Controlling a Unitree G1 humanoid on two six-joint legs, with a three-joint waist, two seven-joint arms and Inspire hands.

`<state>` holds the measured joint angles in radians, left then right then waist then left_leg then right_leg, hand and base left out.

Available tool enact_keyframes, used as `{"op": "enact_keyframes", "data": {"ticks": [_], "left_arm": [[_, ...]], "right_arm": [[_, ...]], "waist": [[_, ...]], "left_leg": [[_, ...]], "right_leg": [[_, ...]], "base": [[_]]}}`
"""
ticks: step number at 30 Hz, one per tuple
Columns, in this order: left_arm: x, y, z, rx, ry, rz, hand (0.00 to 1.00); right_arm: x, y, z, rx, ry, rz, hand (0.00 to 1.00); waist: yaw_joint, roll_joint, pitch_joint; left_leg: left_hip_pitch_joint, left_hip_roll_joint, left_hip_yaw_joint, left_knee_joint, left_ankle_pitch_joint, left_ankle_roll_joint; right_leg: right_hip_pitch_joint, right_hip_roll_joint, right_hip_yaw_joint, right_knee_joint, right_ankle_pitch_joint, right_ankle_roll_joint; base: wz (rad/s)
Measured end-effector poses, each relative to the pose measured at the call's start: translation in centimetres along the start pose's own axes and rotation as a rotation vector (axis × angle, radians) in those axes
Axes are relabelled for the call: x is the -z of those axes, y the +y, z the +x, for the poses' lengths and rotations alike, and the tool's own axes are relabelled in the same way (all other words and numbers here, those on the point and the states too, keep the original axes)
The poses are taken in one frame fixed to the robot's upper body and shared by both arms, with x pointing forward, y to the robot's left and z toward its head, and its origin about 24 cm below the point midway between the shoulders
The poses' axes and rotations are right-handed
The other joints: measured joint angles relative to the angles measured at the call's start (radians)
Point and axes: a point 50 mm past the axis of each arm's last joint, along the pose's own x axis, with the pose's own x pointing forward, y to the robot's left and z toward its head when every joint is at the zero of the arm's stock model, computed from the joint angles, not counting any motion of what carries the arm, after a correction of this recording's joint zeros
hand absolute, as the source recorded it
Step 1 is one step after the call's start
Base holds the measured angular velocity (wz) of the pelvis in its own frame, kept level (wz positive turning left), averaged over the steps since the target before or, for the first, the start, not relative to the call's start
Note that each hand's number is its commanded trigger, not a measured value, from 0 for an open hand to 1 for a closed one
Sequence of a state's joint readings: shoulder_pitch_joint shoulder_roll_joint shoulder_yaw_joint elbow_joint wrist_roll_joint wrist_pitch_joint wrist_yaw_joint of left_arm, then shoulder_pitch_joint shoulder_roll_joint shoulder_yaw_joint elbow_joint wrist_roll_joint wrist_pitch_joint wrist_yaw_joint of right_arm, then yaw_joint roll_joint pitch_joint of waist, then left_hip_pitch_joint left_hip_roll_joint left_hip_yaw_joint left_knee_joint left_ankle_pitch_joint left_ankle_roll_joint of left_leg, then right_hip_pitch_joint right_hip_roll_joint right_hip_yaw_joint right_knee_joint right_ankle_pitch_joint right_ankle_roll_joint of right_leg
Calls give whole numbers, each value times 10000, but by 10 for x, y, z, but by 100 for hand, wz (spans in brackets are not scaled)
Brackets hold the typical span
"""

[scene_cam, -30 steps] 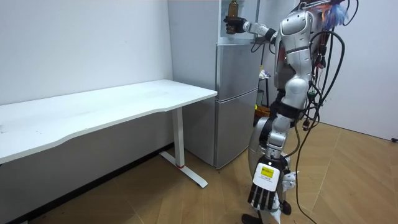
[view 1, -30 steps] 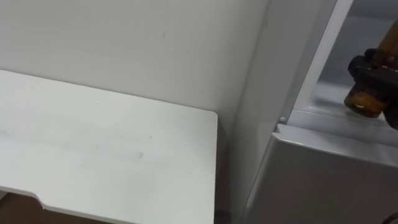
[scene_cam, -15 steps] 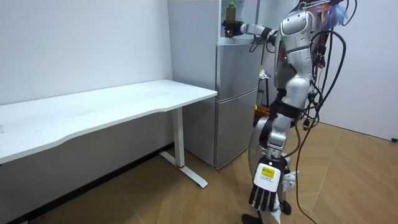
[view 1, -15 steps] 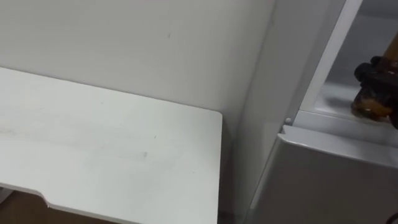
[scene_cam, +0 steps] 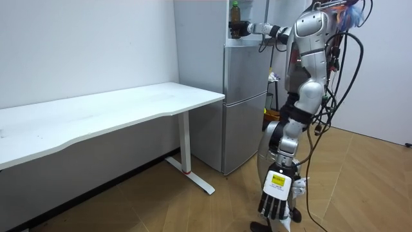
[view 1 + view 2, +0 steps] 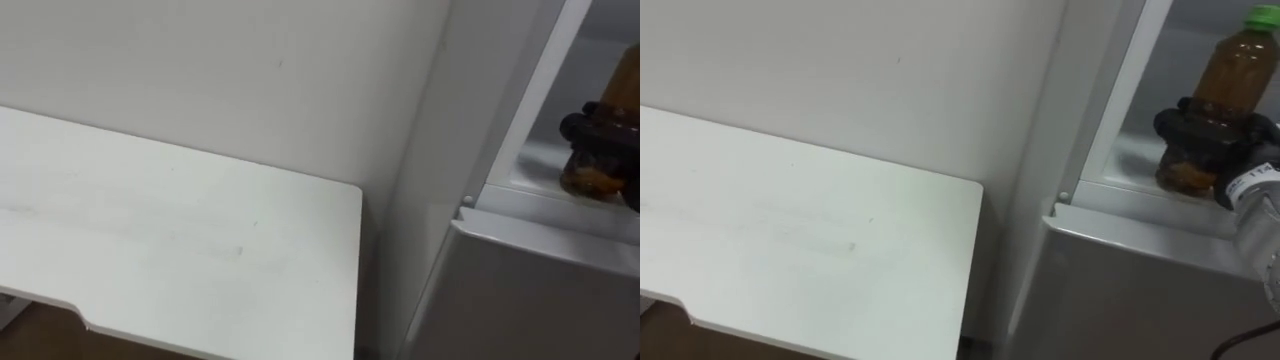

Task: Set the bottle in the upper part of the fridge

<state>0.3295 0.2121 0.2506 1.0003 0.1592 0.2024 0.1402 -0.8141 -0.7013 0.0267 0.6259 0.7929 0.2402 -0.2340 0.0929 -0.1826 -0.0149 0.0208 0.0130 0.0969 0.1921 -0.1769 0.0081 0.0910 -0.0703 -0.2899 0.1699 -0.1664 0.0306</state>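
Our right hand (image 6: 1188,132) reaches into the open upper fridge (image 6: 1114,110), fingers clamped round the lower body of the bottle (image 6: 1230,75), which stands upright, its green cap (image 6: 1262,15) above the hand. Its base is at the shelf (image 6: 1135,165) just below the hand; we cannot tell whether it rests there. Remaining, we judge: set down, let go, draw back. Our left hand (image 5: 273,200) hangs loose-fingered by our leg.
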Motion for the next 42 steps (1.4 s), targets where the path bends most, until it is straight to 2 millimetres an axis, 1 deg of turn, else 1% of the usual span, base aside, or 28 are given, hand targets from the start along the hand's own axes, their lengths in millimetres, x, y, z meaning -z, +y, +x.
{"op": "enact_keyframes", "data": {"ticks": [1, 3, 5, 8, 12, 16, 20, 24, 31, 35, 38, 39, 40, 41, 42], "left_arm": [[1, 0, 0, 4, 18, -30, 0], [2, 0, 0, -2, 64, 25, 0], [7, 0, -1, 2, 141, 64, 0], [11, -1, -1, 5, 241, 94, 0], [15, 1, -1, -46, 309, 142, 0], [13, 2, -1, -68, 189, 342, 0], [6, 2, -2, -52, -110, 482, 0], [5, 1, -2, -30, -143, 563, 0], [3, 1, -2, 3, -186, 662, 0], [3, 1, -2, 21, -185, 731, 0], [3, 1, -2, 81, -183, 740, 0], [3, 1, -2, 92, -177, 741, 0], [3, 1, -2, 148, -176, 751, 0], [2, 2, -2, 170, -216, 857, 0], [1, 1, -2, 180, -247, 910, 0]], "right_arm": [[0, 0, 0, -27, -15, -134, 100], [3, -4, 2, 13, 3, -167, 100], [7, -9, 3, 121, 57, -150, 100], [8, -13, 4, 257, 7, -110, 100], [8, -15, 4, 377, -145, -95, 100], [10, -18, 4, 588, -253, -134, 100], [12, -21, 5, 748, -294, -149, 100], [14, -21, 5, 754, -237, -221, 100], [17, -26, 5, 1062, -201, -182, 100], [16, -27, 5, 1184, -272, -174, 100], [15, -28, 5, 1226, -423, -148, 100], [16, -29, 6, 1255, -410, -150, 98], [16, -30, 6, 1303, -447, -146, 71], [17, -32, 6, 1379, -434, -138, 27], [16, -32, 6, 1415, -458, -130, 0]], "waist": [[8, 21, 18], [119, 94, 116], [253, 85, 138], [273, 78, 134], [387, 86, 129], [505, 96, 131], [529, 93, 128], [560, 90, 124], [781, 88, 124], [794, 92, 127], [798, 101, 132], [803, 106, 136], [804, 117, 143], [789, 120, 145], [789, 124, 148]], "left_leg": [[5, -3, -17, 17, 0, 0], [117, -6, -47, -3, -1, -1], [163, 1, -103, -48, -8, -14], [64, 0, -180, -38, -18, -26], [-77, 1, -213, 58, -18, -27], [-178, 3, -304, 149, -14, -31], [-293, -5, -453, 284, -13, -36], [-304, -4, -491, 305, -11, -38], [-312, -3, -498, 339, -12, -38], [-465, 1, -557, 443, -16, -42], [-620, 4, -588, 499, -9, -46], [-630, 3, -599, 508, -9, -45], [-646, -1, -638, 528, -9, -46], [-698, -6, -703, 581, -11, -47], [-733, -5, -730, 616, -12, -48]], "right_leg": [[27, -1, -37, -1, 0, 0], [151, -2, -103, -13, 0, 0], [233, 6, -134, -24, -1, 1], [204, 12, -148, -26, -1, 0], [133, 18, -171, -24, 0, 0], [103, 18, -289, -22, 1, -2], [114, 21, -421, -18, 2, -4], [128, 22, -451, -16, 9, -15], [127, 22, -461, -15, 23, -37], [55, 22, -550, -8, 31, -51], [-55, 31, -579, -14, 63, -103], [-54, 32, -586, -14, 65, -105], [-42, 32, -613, -14, 65, -106], [-44, 34, -676, -13, 65, -105], [-56, 39, -688, -12, 65, -105]], "base": [[8], [6], [2], [6], [2], [7], [10], [2], [0], [3], [1], [6], [10], [12], [13]]}}
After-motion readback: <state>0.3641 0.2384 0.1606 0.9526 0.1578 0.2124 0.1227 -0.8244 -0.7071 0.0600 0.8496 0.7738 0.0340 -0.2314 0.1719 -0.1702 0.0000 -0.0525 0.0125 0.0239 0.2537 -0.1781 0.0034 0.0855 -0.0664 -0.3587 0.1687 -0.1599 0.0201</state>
